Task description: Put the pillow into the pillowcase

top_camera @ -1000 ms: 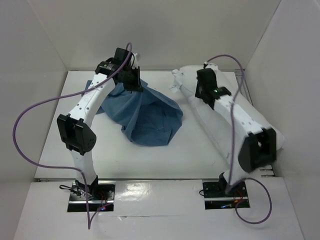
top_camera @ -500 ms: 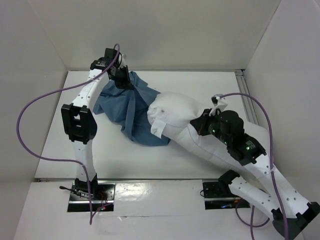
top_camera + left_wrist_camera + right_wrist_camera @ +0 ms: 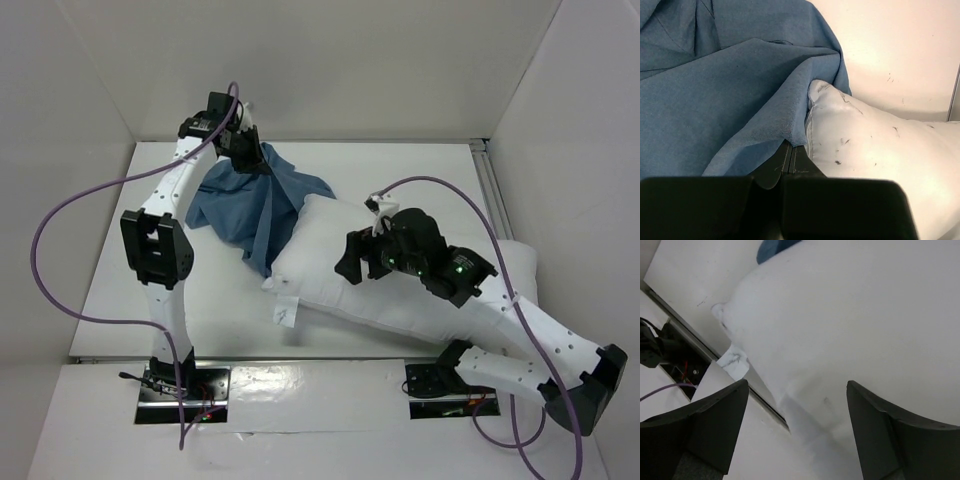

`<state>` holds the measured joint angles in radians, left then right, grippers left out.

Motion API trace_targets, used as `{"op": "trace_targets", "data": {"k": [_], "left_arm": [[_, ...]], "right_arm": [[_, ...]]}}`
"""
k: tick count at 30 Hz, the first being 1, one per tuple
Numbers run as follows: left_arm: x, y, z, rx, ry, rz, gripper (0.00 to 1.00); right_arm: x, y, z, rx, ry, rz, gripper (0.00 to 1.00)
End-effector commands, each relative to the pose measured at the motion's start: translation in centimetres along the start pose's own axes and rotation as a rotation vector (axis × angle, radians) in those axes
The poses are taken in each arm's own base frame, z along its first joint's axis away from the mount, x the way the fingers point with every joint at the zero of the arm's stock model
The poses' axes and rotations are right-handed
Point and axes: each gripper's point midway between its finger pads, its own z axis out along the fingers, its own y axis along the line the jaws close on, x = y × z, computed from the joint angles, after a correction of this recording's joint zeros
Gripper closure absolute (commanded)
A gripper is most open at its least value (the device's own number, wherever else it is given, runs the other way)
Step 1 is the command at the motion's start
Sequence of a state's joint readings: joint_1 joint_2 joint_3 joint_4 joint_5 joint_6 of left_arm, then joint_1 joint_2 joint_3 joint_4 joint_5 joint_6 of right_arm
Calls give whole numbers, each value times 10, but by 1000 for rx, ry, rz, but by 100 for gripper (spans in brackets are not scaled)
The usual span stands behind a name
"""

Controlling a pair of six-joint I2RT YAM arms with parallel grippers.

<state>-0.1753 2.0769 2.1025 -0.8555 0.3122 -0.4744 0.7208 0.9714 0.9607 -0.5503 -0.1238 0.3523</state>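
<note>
Top external view: surface [image 3: 220, 320] carries the pillow [image 3: 330, 275], which lies flat from frame centre to lower right. Its upper-left end touches the pillowcase [image 3: 240, 205] heaped at upper left. Left pincer [image 3: 245, 150] is clenched on the pillowcase edge and holds it up off the surface. Right pincer [image 3: 350, 262] hovers over the pillow middle, released, gripping nothing. A small tag [image 3: 283, 316] sticks out at the pillow's lower-left corner.

Left wrist view: a pillow [image 3: 870, 150] corner sits just under the lifted blue hem [image 3: 790, 125]. Can't tell if it's inside the opening or only under cloth.

Step in hand, judged: feeding the pillow in, barely started. To do it well, the left should hold the hem high so the mouth gapes. The right should re-grip the pillow near its leading end and push toward upper left, low along the surface, without shoving the cloth ahead of it.

Versus half a second back: the pillow was bunched up in the right pincer's grip. Now it is dropped and spread flat, the pincer has let go, and the left has hardly moved.
</note>
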Motion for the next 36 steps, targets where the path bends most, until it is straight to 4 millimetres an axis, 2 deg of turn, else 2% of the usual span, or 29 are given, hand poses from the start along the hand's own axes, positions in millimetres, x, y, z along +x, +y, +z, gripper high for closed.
{"op": "trace_targets", "data": {"k": [1,2,3,5,6,7,8,11,14,15,16,17,18,19,22,23,24,26,27,29,30,33,36], "left_arm": [[-12,-16,-31,32,-70,46,100],[-10,-15,-31,28,-62,43,100],[-10,-15,-31,28,-62,43,100],[-9,-16,-35,28,-63,52,100],[-8,-17,-38,29,-64,53,100],[-4,-16,-36,33,-50,49,100],[-4,-17,-40,35,-55,60,100],[2,-17,-46,34,-52,59,100],[5,-15,-51,24,-55,68,100],[6,-22,-56,34,-64,79,100],[9,-17,-53,19,-54,74,100],[11,-18,-56,20,-56,75,100],[11,-18,-56,20,-56,75,100],[10,-20,-61,23,-65,87,100],[9,-21,-64,26,-73,90,100],[9,-21,-64,26,-73,90,100],[9,-21,-64,26,-73,90,100],[9,-21,-64,26,-73,90,100],[9,-21,-64,26,-73,90,100],[9,-21,-64,26,-73,90,100],[10,-20,-61,23,-65,87,100],[6,-24,-63,38,-78,85,100],[4,-21,-58,30,-83,85,100]], "right_arm": [[-40,25,-9,-23,-127,-59,16],[-42,27,-3,-15,-124,-50,16],[-55,27,-2,6,-150,-36,16],[-61,25,8,49,-116,-8,3],[-70,29,27,79,-68,1,0],[-56,24,35,137,20,5,0],[-52,25,44,175,59,21,0],[-41,28,73,349,87,1,0],[-14,15,105,440,152,12,0],[-4,10,112,459,178,15,7],[6,5,125,449,219,-4,19],[16,6,128,434,253,-2,38],[15,9,130,411,259,-30,59],[17,7,127,412,261,-31,97],[9,20,110,316,229,-97,100],[3,22,96,294,195,-106,100],[2,37,92,202,193,-153,100],[-3,50,75,127,165,-186,100],[1,63,70,56,183,-211,100],[3,72,65,20,191,-269,100],[14,79,61,-9,227,-298,100],[13,93,55,-33,219,-332,100],[7,113,39,-83,179,-344,100]]}}
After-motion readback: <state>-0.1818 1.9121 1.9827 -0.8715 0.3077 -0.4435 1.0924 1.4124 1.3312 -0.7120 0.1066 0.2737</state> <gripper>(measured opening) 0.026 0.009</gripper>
